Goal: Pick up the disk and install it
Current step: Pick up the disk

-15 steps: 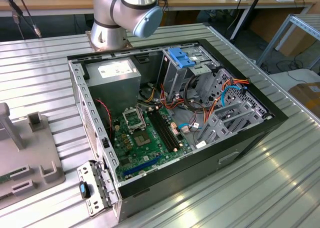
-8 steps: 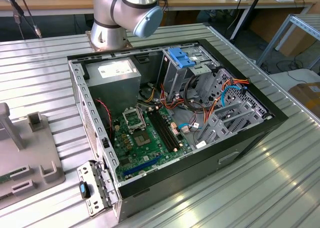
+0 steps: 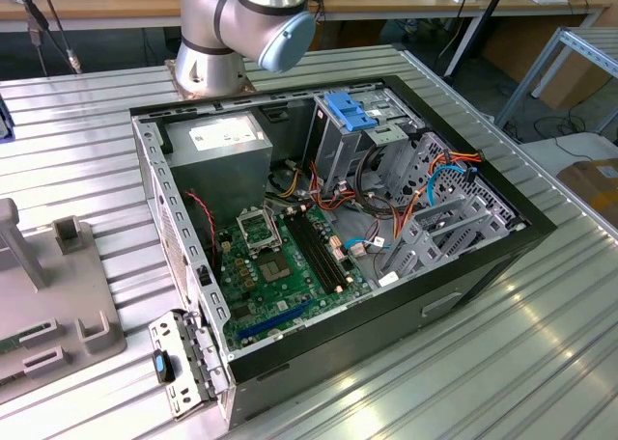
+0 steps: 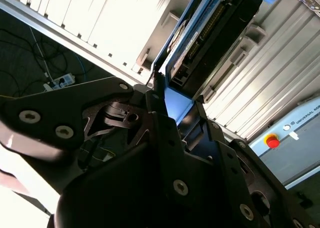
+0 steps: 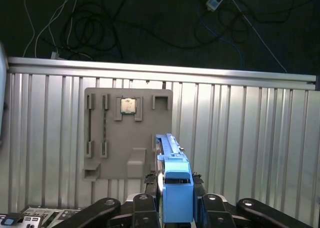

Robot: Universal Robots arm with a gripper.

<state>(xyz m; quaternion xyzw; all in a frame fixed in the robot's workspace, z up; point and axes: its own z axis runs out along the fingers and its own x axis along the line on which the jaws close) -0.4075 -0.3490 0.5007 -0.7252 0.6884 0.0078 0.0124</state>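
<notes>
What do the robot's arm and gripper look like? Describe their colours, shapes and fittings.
The arm is built from thick cylindrical joints in silver-grey metal. One joint is closed by a round, pale blue-grey cap. The gripper is matt black. It is made of flat linkage bars with rounded ends, joined by silver pins and screws, as both wrist views show.

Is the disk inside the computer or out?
Out: the pincer holds the disk in the air, over the ribbed table.

I see smooth blue plastic around the disk (image 5: 176, 188), a shiny ribbed metal table (image 5: 240, 138), a matt grey plastic tray (image 5: 127, 138) and a dull metal computer case (image 3: 159, 199).
</notes>
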